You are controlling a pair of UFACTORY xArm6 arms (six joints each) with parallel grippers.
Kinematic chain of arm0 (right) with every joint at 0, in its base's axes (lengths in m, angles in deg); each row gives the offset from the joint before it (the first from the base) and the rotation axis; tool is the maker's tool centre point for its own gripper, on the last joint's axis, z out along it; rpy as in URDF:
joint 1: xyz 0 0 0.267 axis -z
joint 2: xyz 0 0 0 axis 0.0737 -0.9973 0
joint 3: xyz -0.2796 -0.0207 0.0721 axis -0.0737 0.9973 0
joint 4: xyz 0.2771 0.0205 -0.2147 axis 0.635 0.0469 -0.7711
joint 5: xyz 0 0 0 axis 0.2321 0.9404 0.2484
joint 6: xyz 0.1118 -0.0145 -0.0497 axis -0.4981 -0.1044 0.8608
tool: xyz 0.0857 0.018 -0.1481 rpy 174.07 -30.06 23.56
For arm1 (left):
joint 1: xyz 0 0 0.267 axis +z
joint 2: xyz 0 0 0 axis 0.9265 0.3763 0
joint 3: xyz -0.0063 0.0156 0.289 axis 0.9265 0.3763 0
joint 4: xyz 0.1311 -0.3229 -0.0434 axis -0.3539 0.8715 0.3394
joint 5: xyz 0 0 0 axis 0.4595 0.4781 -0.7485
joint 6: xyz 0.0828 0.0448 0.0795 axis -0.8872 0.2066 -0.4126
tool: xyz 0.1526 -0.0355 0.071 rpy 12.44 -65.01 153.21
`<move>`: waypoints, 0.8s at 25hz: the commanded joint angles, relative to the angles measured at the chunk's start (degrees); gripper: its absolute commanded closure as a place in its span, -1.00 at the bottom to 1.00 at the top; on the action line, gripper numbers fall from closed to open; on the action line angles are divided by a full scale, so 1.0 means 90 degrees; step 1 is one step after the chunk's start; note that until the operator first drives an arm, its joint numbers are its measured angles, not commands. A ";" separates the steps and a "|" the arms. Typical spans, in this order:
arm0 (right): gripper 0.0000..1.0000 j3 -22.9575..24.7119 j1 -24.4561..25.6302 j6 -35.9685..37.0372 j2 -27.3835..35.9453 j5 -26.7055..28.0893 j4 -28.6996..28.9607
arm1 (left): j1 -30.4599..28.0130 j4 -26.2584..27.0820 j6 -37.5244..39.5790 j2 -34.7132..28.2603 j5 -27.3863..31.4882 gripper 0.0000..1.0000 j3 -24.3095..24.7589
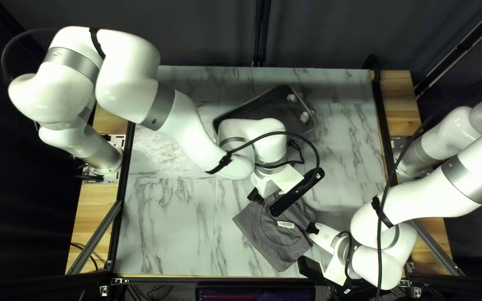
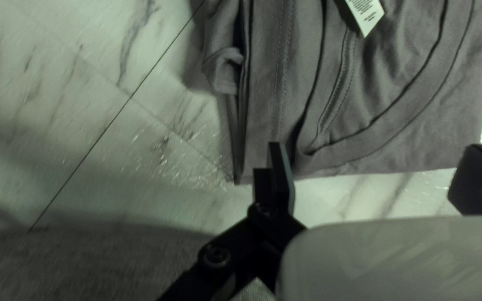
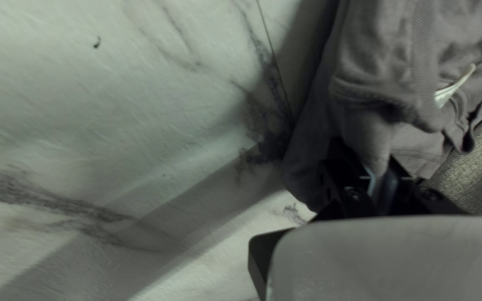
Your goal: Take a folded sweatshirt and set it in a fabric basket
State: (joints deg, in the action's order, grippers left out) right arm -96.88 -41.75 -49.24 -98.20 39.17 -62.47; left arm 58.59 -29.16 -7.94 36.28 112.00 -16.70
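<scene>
The folded grey sweatshirt [image 1: 260,231] lies on the table at the front middle, its neckline and white label facing up. My left gripper [image 1: 277,179] is over its back edge. In the left wrist view that gripper [image 2: 377,174] stands open, fingers wide apart near the edge of the sweatshirt [image 2: 285,83], nothing gripped. My right gripper [image 1: 312,227] is at the sweatshirt's right side. The right wrist view shows this gripper [image 3: 379,177] shut on a bunched fold of the sweatshirt [image 3: 369,131]. The dark fabric basket [image 1: 269,108] stands farther back, partly hidden by my left arm.
Grey woven material [image 2: 85,265] shows beside my left gripper, and similar material [image 3: 478,167] lies beyond the cloth in the right wrist view. Both forearms reach low over the marble-patterned table [image 1: 168,223]. White knots sit at the basket's right end.
</scene>
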 commanded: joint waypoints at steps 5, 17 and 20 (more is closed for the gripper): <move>1.00 0.0009 -0.0039 0.0017 0.0025 0.0026 0.0022 | -0.0031 0.0167 -0.0261 0.0582 -0.0286 -1.00 -0.0252; 1.00 -0.0054 -0.0028 0.0091 -0.0045 -0.0009 0.0060 | -0.0011 0.0188 -0.0284 0.0547 -0.0278 -1.00 -0.0192; 1.00 -0.0085 -0.0021 0.0122 -0.0074 -0.0015 0.0074 | 0.0050 0.0018 -0.0172 0.0567 -0.0239 -1.00 -0.0200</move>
State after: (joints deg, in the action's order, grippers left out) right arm -97.53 -41.97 -48.29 -98.76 39.08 -61.87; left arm 58.77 -28.25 -9.99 41.31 109.75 -18.58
